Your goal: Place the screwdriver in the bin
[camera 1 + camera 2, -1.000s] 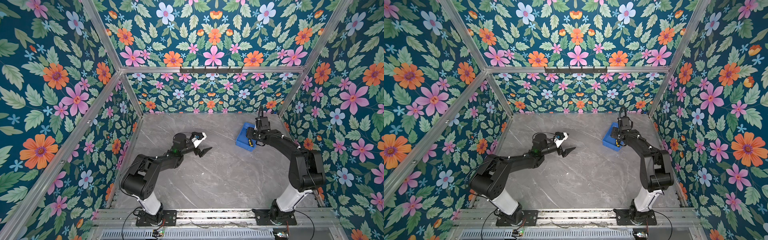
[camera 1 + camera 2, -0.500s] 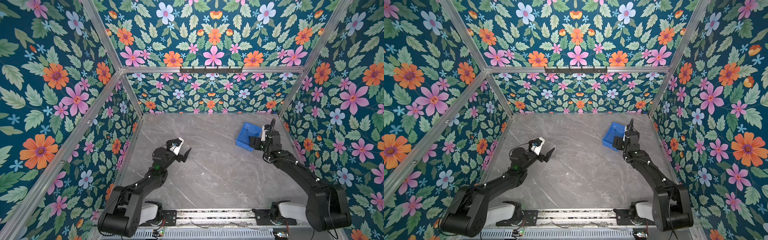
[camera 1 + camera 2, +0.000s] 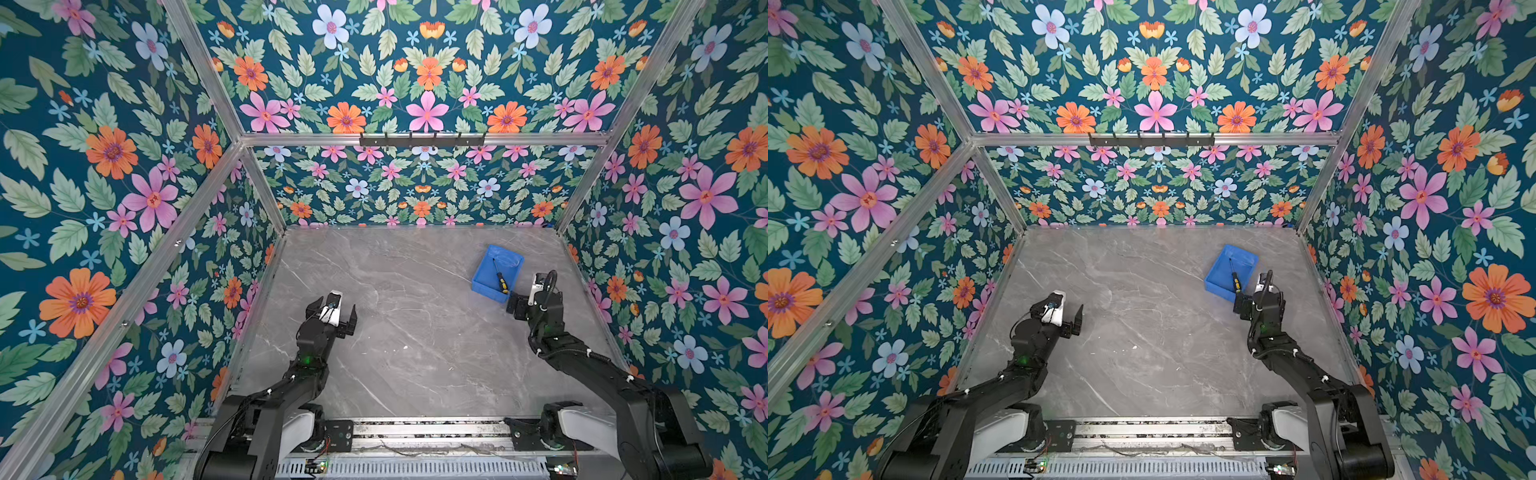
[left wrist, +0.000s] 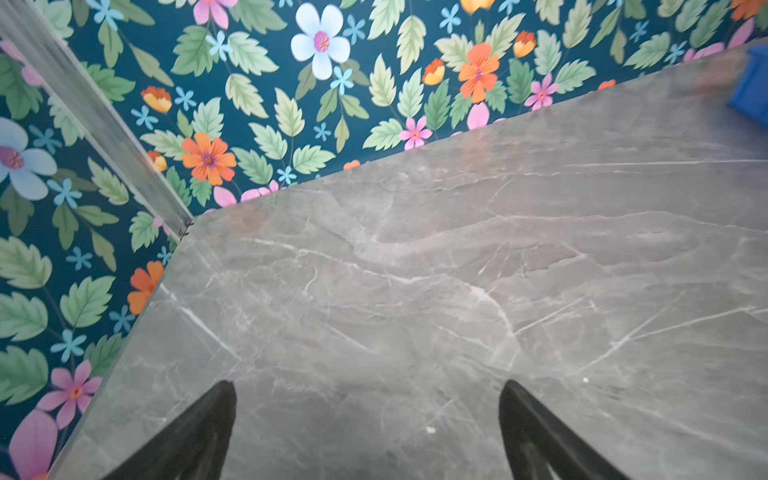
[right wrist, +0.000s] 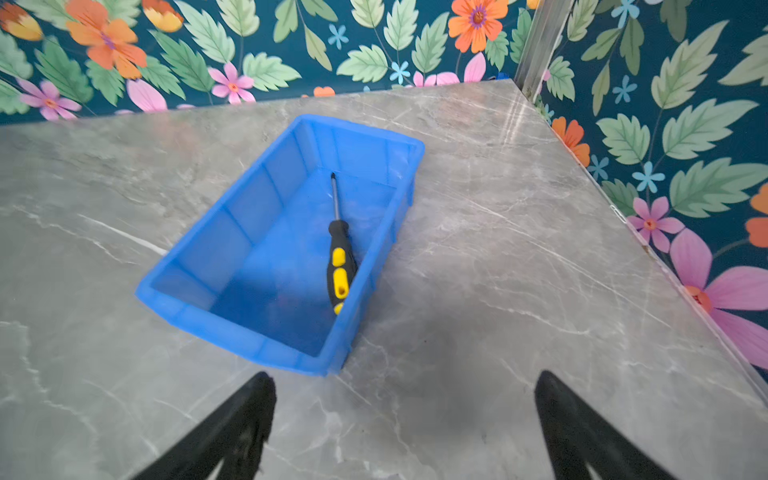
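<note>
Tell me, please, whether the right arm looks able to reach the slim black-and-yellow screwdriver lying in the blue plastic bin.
Probably yes: the right gripper stands open just short of the open-topped blue plastic bin, and nothing covers the black-and-yellow screwdriver lying flat inside.

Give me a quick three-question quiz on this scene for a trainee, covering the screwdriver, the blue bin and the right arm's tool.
1. True or false: the screwdriver lies inside the blue bin.
2. Pick one. The right tool is: A) shut on the screwdriver; B) open and empty, outside the blue bin; C) open, reaching down inside the blue bin.
3. Which end of the screwdriver lies nearer the right tool, the handle or the tip?

Key: 1 true; 2 B; 3 the handle.
</note>
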